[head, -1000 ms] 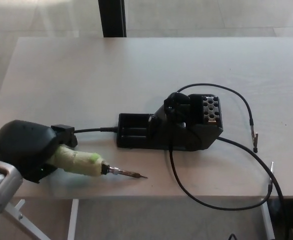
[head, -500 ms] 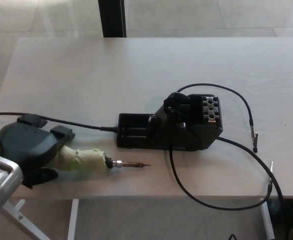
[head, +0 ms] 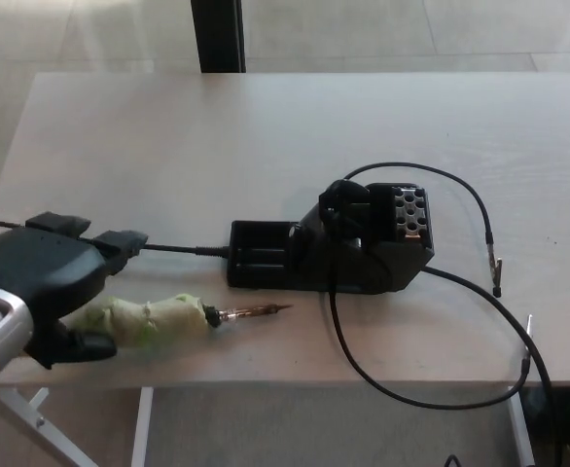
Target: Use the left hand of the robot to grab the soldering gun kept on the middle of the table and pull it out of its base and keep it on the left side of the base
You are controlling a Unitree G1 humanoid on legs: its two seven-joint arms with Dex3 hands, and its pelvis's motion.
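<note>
From the head view, the robot's left hand (head: 47, 292) sits at the near left corner of the pale wooden table (head: 217, 136), its black fingers spread apart above the rear of the soldering gun (head: 183, 317). The gun is out of its base (head: 334, 243) and lies on the tabletop to the left of it, its handle covered in yellow-green wrapping and its thin metal tip pointing right along the base's near edge, close to it but apart. The base is a black unit in the middle of the table, with an open tray on its left part and a block with round holes on its right. A black cord (head: 173, 249) runs from the base's left end toward the hand. Another black cable (head: 421, 389) loops off the near edge of the table to the right, and a thinner lead (head: 475, 199) curves over the right side of the tabletop. The right hand does not show.
</note>
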